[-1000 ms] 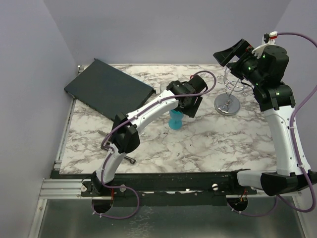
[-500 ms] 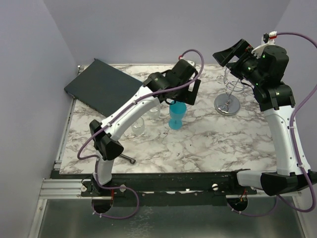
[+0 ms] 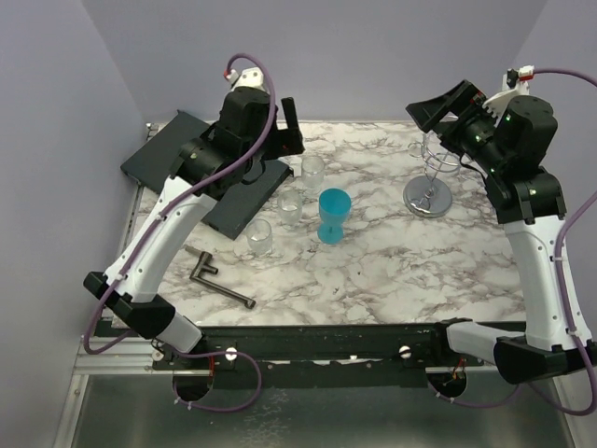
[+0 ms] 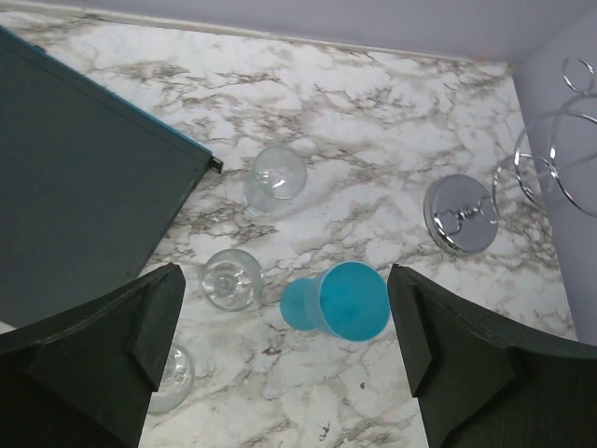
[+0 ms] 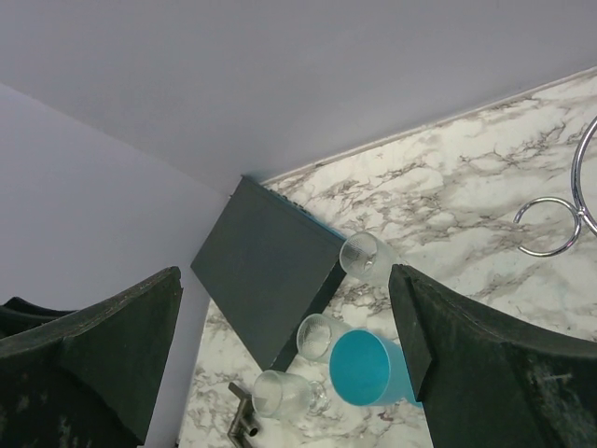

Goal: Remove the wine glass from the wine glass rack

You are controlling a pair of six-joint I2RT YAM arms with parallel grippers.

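Looking down past the left tool [image 4: 282,271], we see its two dark fingers [image 4: 140,336] spread wide with only air between them. It hangs high over the marble counter [image 4: 373,112]. Below it, framed between those fingers, the blue wine glass [image 4: 338,301] stands upright on the counter. The glass is off the wine glass rack [image 4: 461,214] and touches nothing around it.

The rack sits well off to this tool's right. Its mirror-like round base lies flat on the marble and its chrome wire loops rise beside the wall.

The right tool [image 5: 282,271] is also opened wide and grips nothing. It hovers above the rack's wire arms without touching them, and only one curled loop shows at the right edge of its own view. The blue glass stands farther off to its left, down on the counter.

Three clear glasses [image 3: 292,209] stand in a slanting row under the left tool, just left of the blue glass. The middle one is closest to it, though still apart. Beyond them, a dark board [image 3: 201,168] lies across the far left of the counter, and its corner comes close to the row. A T-shaped metal handle [image 3: 221,277] lies on the near left marble, well clear of both tools.
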